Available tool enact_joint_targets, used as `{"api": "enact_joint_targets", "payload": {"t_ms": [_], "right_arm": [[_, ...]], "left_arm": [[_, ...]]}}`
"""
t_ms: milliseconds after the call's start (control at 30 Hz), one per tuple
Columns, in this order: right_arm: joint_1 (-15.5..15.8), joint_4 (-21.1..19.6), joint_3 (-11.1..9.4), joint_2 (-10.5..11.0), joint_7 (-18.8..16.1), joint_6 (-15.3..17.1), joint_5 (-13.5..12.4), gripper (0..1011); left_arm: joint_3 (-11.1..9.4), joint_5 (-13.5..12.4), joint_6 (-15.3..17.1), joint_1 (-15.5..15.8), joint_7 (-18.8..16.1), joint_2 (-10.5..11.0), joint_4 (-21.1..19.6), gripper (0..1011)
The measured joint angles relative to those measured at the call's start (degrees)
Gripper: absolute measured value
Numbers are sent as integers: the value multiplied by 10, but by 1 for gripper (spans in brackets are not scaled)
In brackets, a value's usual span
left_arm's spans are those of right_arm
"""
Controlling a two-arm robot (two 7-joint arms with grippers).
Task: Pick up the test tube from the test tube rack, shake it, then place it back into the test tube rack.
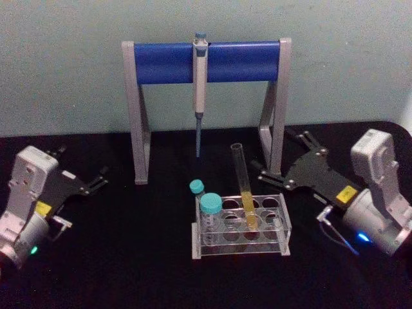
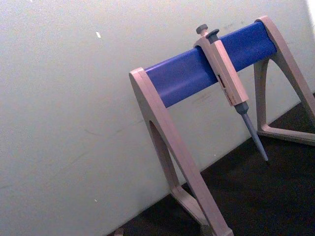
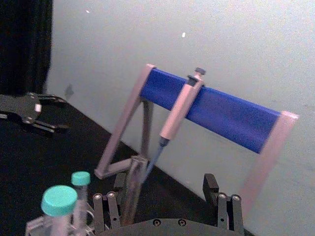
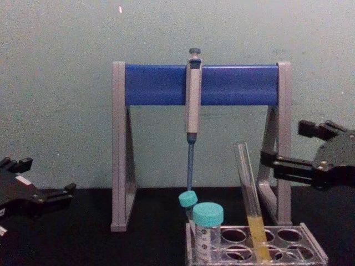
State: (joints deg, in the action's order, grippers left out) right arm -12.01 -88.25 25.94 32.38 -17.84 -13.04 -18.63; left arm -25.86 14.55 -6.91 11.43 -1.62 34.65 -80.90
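Right pincer (image 1: pixel 277 154): right middle of the head frame, fingers spread wide, nothing held, tips aimed toward the upper left, close by the right leg of the stand; contact with that leg impossible to judge. Seen from the chest, at the right edge of the frame, gaping and empty, higher than the rack's top plate. Left pincer (image 1: pixel 82 161): left middle of the head frame, also open, nothing between its fingers, well apart from everything else. Inward from the right pincer, one test tube (image 1: pixel 244 193): seated in a hole of the test tube rack (image 1: pixel 285 225), lower centre of the frame, tilted with its open mouth toward the upper left, yellow liquid in its lower part; near the right pincer, not touched by it. One rack, clear, with rows of round holes, on the black desk (image 1: pixel 129 264). Two teal-capped vials (image 1: pixel 210 215) at the rack's left end, one behind the other. Farther back, upper centre: one grey stand (image 1: pixel 138 109) with one blue crossbar (image 1: pixel 161 62), and one pipette (image 1: pixel 200 84) hung from that bar, tip down.
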Motion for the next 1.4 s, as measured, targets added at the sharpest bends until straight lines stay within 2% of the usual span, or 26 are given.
{"api": "enact_joint_targets", "payload": {"t_ms": [200, 400, 700, 833, 1400], "right_arm": [[-22, 25, 8, -21, -41, 13, -18, 1000], [-34, 41, 10, -35, -67, 35, -33, 1000], [-55, 65, 12, -60, -93, 108, -53, 1000], [-59, 73, 10, -66, -98, 127, -55, 1000], [-60, 80, 3, -73, -106, 137, -51, 1000]], "left_arm": [[0, 0, 0, 0, 0, 0, 0, 1001], [0, 0, 0, 0, 0, 0, 0, 1001], [0, 0, 0, 0, 0, 0, 0, 1001], [0, 0, 0, 0, 0, 0, 0, 1001], [0, 0, 0, 0, 0, 0, 0, 1001]]}}
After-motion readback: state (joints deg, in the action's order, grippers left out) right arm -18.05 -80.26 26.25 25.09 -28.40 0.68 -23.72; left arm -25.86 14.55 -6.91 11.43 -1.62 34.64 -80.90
